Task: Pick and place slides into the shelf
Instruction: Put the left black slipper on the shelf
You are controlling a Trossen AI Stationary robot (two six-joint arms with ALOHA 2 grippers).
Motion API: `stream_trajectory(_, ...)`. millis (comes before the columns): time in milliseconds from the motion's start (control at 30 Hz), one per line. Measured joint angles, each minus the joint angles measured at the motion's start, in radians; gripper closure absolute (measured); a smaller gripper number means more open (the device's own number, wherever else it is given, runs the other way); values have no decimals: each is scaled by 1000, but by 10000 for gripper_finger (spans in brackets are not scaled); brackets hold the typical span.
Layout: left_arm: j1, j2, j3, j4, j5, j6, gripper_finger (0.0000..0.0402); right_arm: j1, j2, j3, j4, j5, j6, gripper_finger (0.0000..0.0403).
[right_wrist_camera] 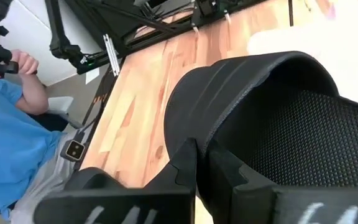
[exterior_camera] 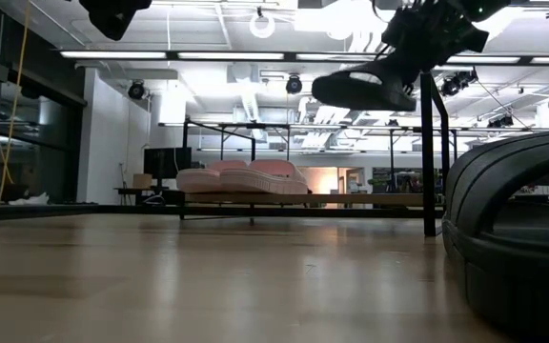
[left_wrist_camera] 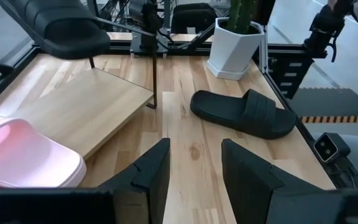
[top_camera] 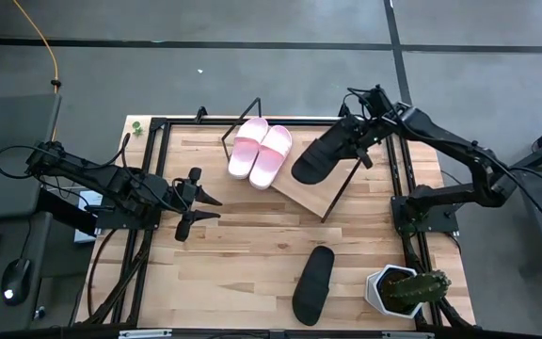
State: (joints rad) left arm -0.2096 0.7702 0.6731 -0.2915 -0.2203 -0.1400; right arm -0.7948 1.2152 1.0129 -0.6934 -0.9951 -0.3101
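Your right gripper [top_camera: 351, 141] is clamped on a black slide [top_camera: 320, 155] and holds it up over the free end of the shelf [top_camera: 310, 193]. Two pink slides [top_camera: 260, 151] already lie side by side on the shelf. One more black slide [top_camera: 313, 283] waits on the table near the cactus pot [top_camera: 390, 288], so you are about halfway. Your left gripper [top_camera: 199, 204] hangs over the table, fingers apart, holding nothing. You can see a clear gap between the lifted slide and the board.
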Motion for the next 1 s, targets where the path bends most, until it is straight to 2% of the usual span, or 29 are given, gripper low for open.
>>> stream_trajectory(400,0,0,0,-1,0,-23,273,0,0,-117,159,16,77,403)
stream_trajectory(667,0,0,0,-1,0,-23,273,48,0,-208,265,17,129,403)
stream_trajectory(1000,0,0,0,-1,-1,-23,273,94,0,-256,324,38,176,403)
